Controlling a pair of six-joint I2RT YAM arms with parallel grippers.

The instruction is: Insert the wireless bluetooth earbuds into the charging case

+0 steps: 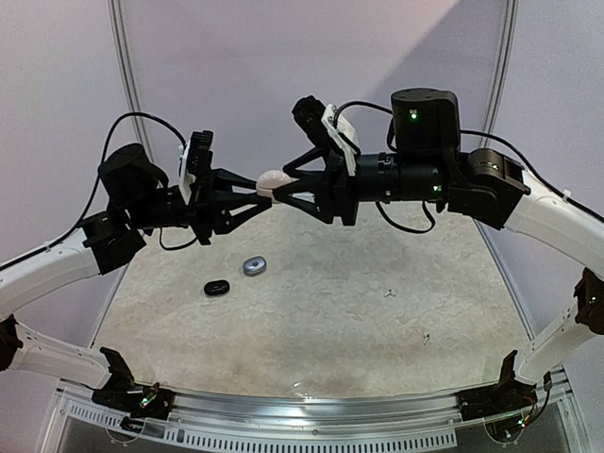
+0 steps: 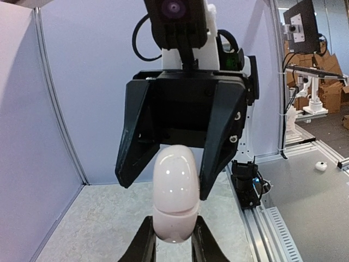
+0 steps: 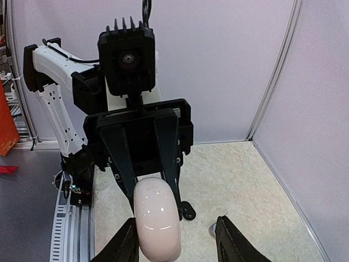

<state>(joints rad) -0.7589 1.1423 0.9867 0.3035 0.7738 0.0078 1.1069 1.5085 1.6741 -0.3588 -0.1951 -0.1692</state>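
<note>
The glossy white pebble-shaped plastic charging case (image 1: 273, 179) hangs in mid-air, clamped at one end by the left gripper (image 2: 174, 243). The right gripper (image 3: 175, 240) has its jaws apart around the other end. On that single narrow hold the slick shell could swivel or drop to the speckled table (image 1: 330, 321). Down there lie one black oval case (image 1: 217, 288), one silvery grey case (image 1: 254, 266) and two pale specks (image 1: 389, 293), perhaps earbuds but too small to tell.

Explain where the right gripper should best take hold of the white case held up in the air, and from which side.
Grip the free rounded end of the white case, the part jutting past the left gripper, which clamps its other end. The right gripper probably does best coming straight on from the opposite side, along the case's long axis, with its open jaws straddling the smooth sides.
</note>
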